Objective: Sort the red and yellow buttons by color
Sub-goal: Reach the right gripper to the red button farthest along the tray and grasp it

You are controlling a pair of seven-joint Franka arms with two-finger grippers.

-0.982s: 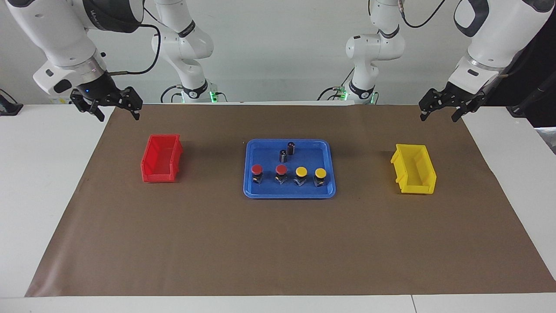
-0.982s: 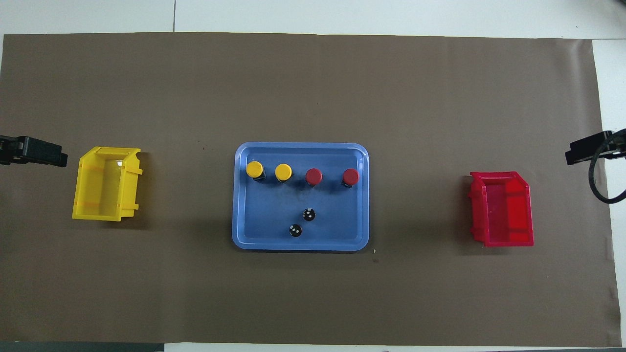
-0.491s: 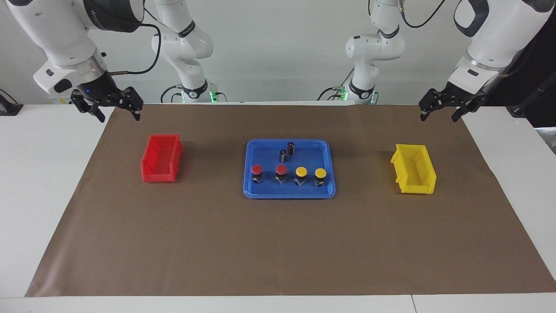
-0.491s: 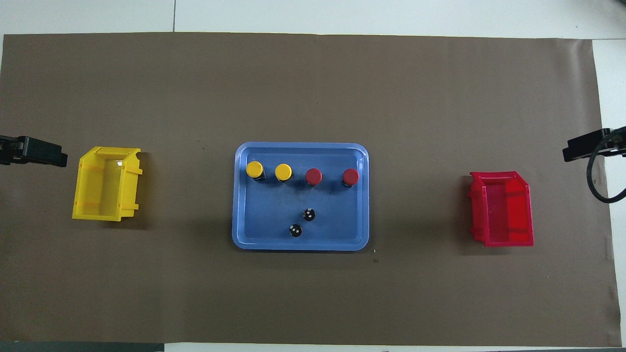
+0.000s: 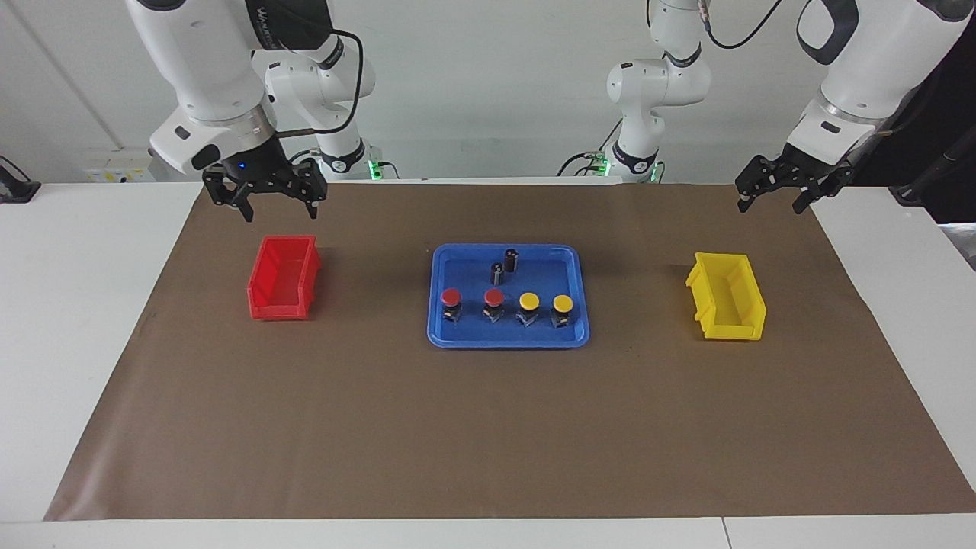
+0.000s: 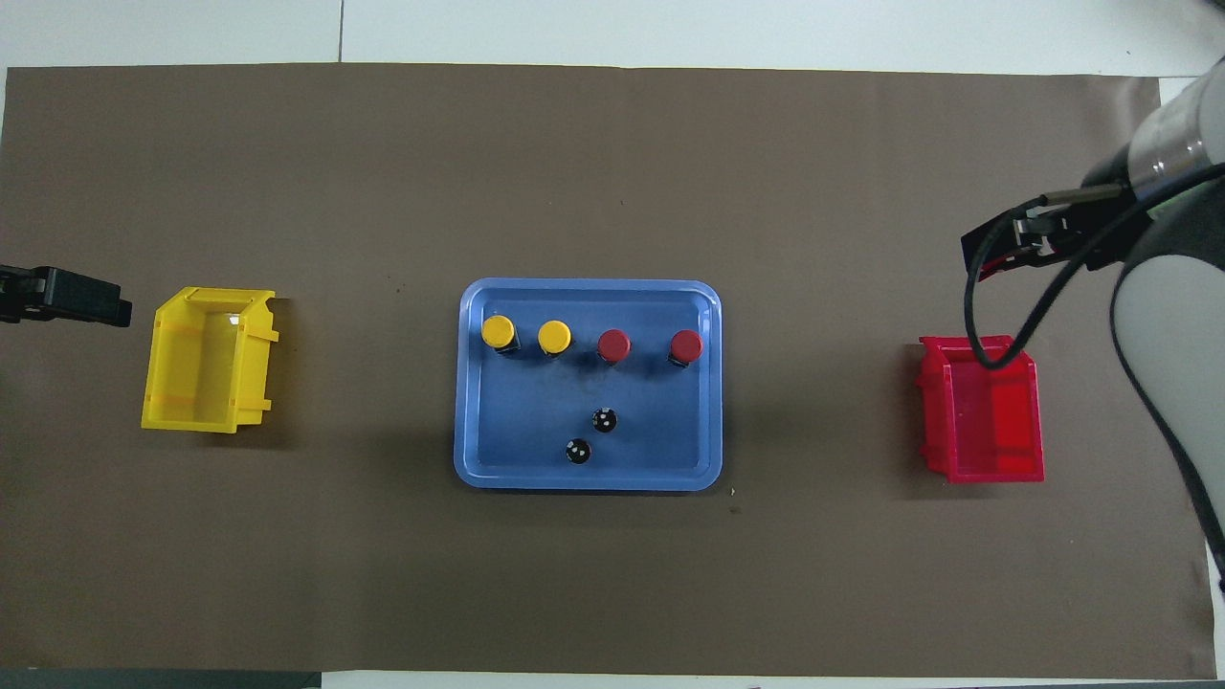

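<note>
Two red buttons (image 5: 451, 296) (image 5: 494, 296) and two yellow buttons (image 5: 528, 301) (image 5: 563, 303) stand in a row in a blue tray (image 5: 507, 342). In the overhead view the yellow pair (image 6: 499, 332) (image 6: 554, 336) is toward the left arm's end and the red pair (image 6: 613, 344) (image 6: 686, 344) toward the right arm's end. My right gripper (image 5: 279, 206) is open and empty, raised over the mat beside the red bin (image 5: 280, 311). It also shows in the overhead view (image 6: 995, 254). My left gripper (image 5: 772, 200) is open and empty, waiting near the yellow bin (image 5: 736, 332).
Two dark plain cylinders (image 5: 511, 259) (image 5: 496, 273) stand in the tray nearer to the robots than the buttons. The red bin (image 6: 986, 473) sits at the right arm's end and the yellow bin (image 6: 191, 424) at the left arm's end. A brown mat (image 5: 488, 427) covers the table.
My right arm has swung in from the table's end toward the middle, and its gripper is now over the mat by the red bin. The left arm and the buttons have not moved.
</note>
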